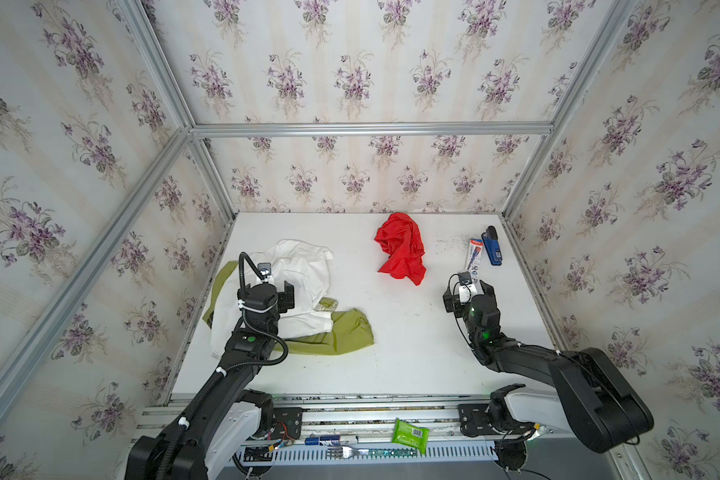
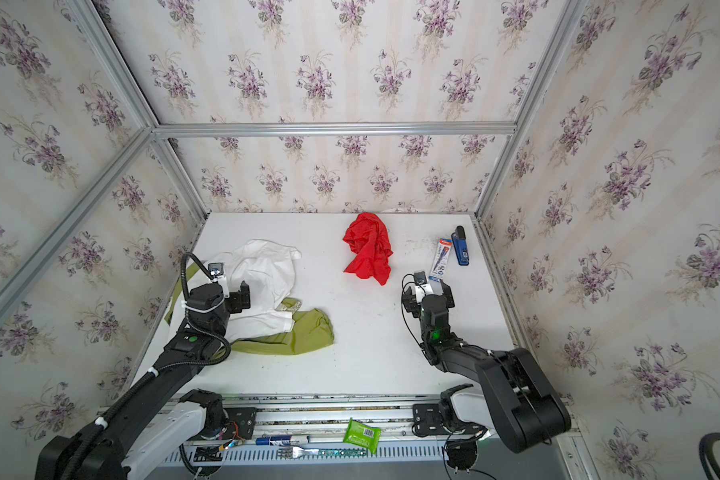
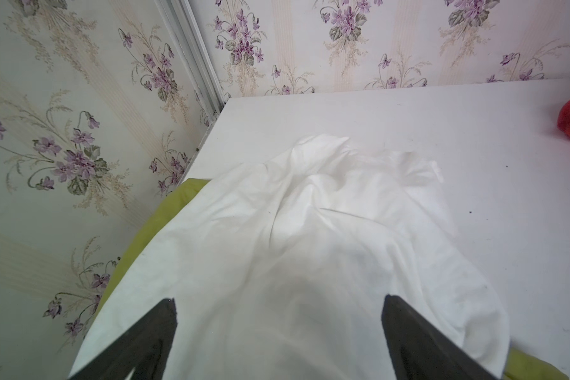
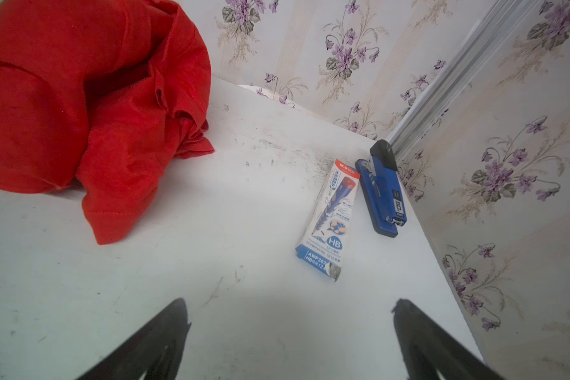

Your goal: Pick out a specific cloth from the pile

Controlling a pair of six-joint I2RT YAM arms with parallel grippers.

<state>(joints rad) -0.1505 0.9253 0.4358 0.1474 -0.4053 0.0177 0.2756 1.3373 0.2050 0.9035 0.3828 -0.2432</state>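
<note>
Since the cloth (image 1: 400,248) lies near the right hand (image 4: 290,301), apart from the pile (image 1: 308,266) under the left hand (image 3: 279,299), both are released and empty, probably finished.

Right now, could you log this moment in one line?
red cloth: apart from pile; left gripper: open over white garment; right gripper: open, empty

Black arms (image 1: 202,399), white bases (image 1: 233,419), green lights (image 1: 484,334)

Red cloth (image 1: 400,247); white garment (image 1: 304,276); olive-green cloth (image 1: 341,332); blue stapler (image 1: 491,246); purple-floral wallpaper (image 1: 350,79).
</note>
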